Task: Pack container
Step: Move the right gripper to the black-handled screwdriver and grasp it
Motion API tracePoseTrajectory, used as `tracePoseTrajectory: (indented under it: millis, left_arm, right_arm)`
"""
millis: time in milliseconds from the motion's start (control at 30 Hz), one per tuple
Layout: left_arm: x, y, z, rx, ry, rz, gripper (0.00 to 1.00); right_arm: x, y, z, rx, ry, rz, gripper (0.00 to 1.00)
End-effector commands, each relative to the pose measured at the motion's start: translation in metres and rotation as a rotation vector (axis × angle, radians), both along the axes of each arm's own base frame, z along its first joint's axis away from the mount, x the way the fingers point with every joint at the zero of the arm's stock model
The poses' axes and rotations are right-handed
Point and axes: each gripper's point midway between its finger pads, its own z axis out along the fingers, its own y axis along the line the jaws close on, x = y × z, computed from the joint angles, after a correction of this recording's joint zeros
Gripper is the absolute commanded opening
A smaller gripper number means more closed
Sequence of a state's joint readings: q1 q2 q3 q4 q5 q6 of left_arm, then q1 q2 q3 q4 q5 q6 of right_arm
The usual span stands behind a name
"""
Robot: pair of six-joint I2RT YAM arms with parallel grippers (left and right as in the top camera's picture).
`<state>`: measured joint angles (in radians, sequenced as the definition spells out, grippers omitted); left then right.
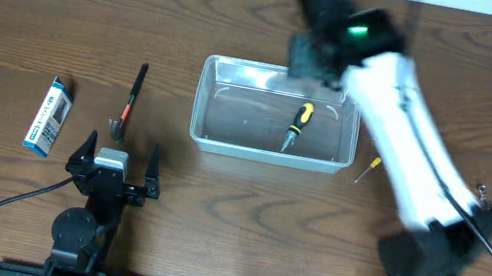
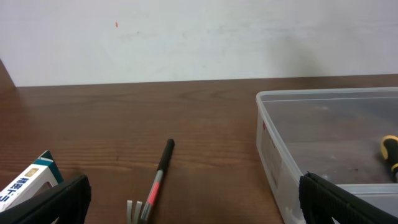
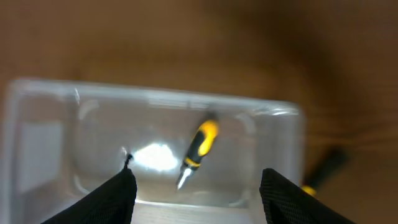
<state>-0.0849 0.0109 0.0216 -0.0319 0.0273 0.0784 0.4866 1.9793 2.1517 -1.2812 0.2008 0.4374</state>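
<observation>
The clear container (image 1: 203,102) stands mid-table. Inside it lies a yellow-and-black screwdriver (image 1: 298,125), tip toward the front wall. My right gripper (image 1: 318,61) hovers above the container's far edge, blurred. In the right wrist view the right gripper (image 3: 199,200) is open with nothing between its fingers, and the screwdriver (image 3: 199,149) lies free on the container (image 3: 37,143) floor below. My left gripper (image 1: 115,161) rests open near the front left. In its wrist view the left gripper (image 2: 193,208) faces a black-and-red hand tool (image 2: 158,177), with the container (image 2: 273,155) to the right.
A small yellow-handled screwdriver (image 1: 367,169) lies on the table just right of the container. The black-and-red tool (image 1: 131,98) lies left of the container, and a blue-and-white box (image 1: 49,116) sits further left. The white right arm (image 1: 405,156) crosses the right side.
</observation>
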Motion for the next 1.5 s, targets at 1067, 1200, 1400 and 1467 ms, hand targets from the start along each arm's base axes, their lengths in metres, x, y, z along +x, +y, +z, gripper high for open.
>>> tracePoseTrajectory:
  millis: [1067,1200,1400,1467]
  left_arm:
    - [-0.001,0.003,-0.017,0.003,0.051,0.015,0.98]
    - [-0.001,0.003,-0.017,0.003,0.051,0.015,0.98]
    - [-0.001,0.003,-0.017,0.003,0.051,0.015,0.98]
    - [-0.001,0.003,-0.017,0.003,0.051,0.015,0.98]
  right_arm:
    - [-0.052,-0.195,-0.203,0.035,0.291,-0.804,0.73]
    - [-0.047,-0.194,-0.21,0.058,0.262,-0.817,0.72]
    - [-0.039,-0.198,-0.22,0.089,0.233,-0.855,0.7]
    - [-0.039,-0.199,-0.225,0.095,0.242,-0.867,0.68]
